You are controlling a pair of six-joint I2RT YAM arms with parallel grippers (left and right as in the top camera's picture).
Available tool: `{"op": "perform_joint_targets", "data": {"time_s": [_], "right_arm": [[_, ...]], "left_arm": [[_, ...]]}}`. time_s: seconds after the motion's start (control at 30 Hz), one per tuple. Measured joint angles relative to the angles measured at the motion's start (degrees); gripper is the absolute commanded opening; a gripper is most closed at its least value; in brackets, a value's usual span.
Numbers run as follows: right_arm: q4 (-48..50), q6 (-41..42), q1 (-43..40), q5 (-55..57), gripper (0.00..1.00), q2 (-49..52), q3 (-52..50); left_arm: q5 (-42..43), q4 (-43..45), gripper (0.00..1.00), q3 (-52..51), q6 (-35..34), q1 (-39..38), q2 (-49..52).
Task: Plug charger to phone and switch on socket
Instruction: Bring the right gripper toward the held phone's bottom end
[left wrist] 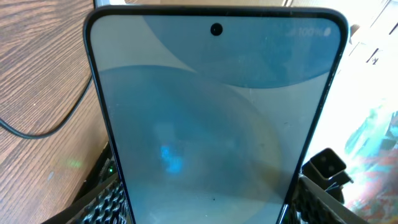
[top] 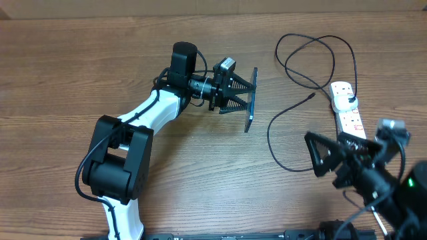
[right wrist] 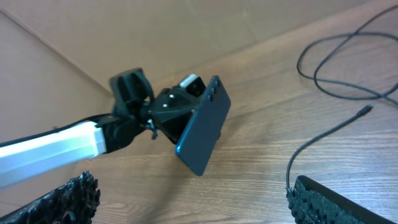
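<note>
My left gripper point(top: 239, 93) is shut on the phone point(top: 251, 100), holding it on edge above the table; the light blue screen point(left wrist: 211, 112) fills the left wrist view, with fingers point(left wrist: 109, 200) on both sides. From the right wrist view the phone's dark back point(right wrist: 202, 127) faces me. The charger's black cable point(top: 273, 137) lies looped on the table, its connector tip point(top: 313, 97) free to the right of the phone and also visible in the right wrist view point(right wrist: 365, 111). Its white plug head point(top: 344, 95) sits in the socket point(top: 349, 119). My right gripper point(top: 325, 157) is open and empty, near the cable.
The wooden table point(top: 80, 60) spreads to the left and behind. Cable loops point(top: 313, 53) lie at the back right. The socket's near end is hidden under my right arm point(top: 380, 173).
</note>
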Motion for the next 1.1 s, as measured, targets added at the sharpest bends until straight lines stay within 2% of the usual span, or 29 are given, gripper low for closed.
{"op": "perform_joint_targets", "data": {"time_s": [0.17,0.27,0.47,0.6,0.73,0.97,1.1], "right_arm": [[3.5,-0.7,3.8,0.9,0.99,8.0,-0.1],[4.5,-0.5,9.5,4.3,0.99,12.8,-0.1],[2.3,1.8,26.2,18.3,0.99,17.5,0.1],[1.5,6.3,42.1,32.8,1.00,17.5,1.1],[4.3,8.3,51.1,38.5,1.00,18.2,1.4],[8.4,9.3,52.9,43.6,1.00,22.9,1.4],[8.3,11.9,52.9,52.0,1.00,30.9,1.6]], "left_arm": [[-0.2,0.0,0.21,0.0,-0.3,0.0,0.0],[-0.4,0.0,0.21,0.0,-0.7,0.0,0.0],[-0.6,0.0,0.21,0.0,-0.9,0.0,0.0],[-0.8,0.0,0.21,0.0,-0.9,0.0,0.0],[-0.9,0.0,0.21,0.0,-0.9,0.0,0.0],[-1.0,0.0,0.21,0.0,-0.9,0.0,0.0],[-1.0,0.0,0.21,0.0,-0.9,0.0,0.0]]}}
